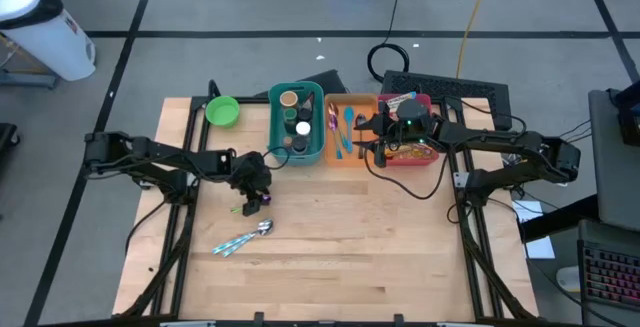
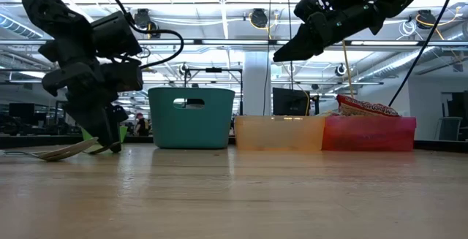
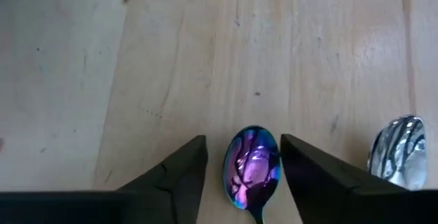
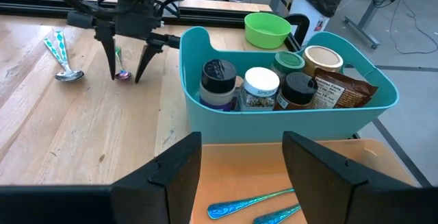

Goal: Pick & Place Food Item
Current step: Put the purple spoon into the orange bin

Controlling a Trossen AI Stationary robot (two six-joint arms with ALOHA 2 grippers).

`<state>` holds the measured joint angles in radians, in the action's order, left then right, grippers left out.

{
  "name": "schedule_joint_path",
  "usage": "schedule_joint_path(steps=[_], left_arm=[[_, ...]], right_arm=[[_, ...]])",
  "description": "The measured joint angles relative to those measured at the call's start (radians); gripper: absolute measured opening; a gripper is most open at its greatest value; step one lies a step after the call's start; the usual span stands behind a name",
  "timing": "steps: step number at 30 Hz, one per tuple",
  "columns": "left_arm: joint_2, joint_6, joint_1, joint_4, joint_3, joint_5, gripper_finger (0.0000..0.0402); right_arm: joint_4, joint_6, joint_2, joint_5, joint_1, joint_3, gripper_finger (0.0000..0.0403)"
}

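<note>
on the wooden table (image 1: pixel 350 237) the left claw (image 3: pixel 239 176) stands open astride an iridescent purple spoon (image 3: pixel 252 166), unclamped.

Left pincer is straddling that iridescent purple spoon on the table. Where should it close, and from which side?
Come down at a slant, as the left pincer already is, open with the iridescent spoon between its fingers. Probably close just behind the bowl, at the neck: the bowl is rounded and glossy, so pads could slip off it, while the neck is narrow. The silver spoon lies close alongside, apart, so keep one finger clear of it.
</note>
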<state>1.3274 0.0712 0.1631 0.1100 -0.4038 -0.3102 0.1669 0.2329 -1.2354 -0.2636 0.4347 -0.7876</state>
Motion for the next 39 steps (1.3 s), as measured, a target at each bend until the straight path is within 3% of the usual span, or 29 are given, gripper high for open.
schedule_joint_path(steps=[16,25,34,39], left_arm=[[0.002,0.037,-0.002,-0.003,0.000,0.037,0.0013],[-0.023,0.068,-0.018,-0.179,-0.031,0.081,0.0008],[-0.039,-0.078,-0.043,-0.328,-0.227,0.322,0.0008],[-0.024,-0.134,-0.048,-0.331,-0.294,0.342,0.0015]], right_arm=[[0.000,0.000,0.000,0.000,0.000,0.000,0.0196],[0.000,-0.011,0.000,0.000,0.000,0.000,0.0196],[0.000,-0.021,0.000,0.000,0.000,0.000,0.0196],[0.000,-0.039,0.000,0.000,-0.001,0.000,0.0196]])
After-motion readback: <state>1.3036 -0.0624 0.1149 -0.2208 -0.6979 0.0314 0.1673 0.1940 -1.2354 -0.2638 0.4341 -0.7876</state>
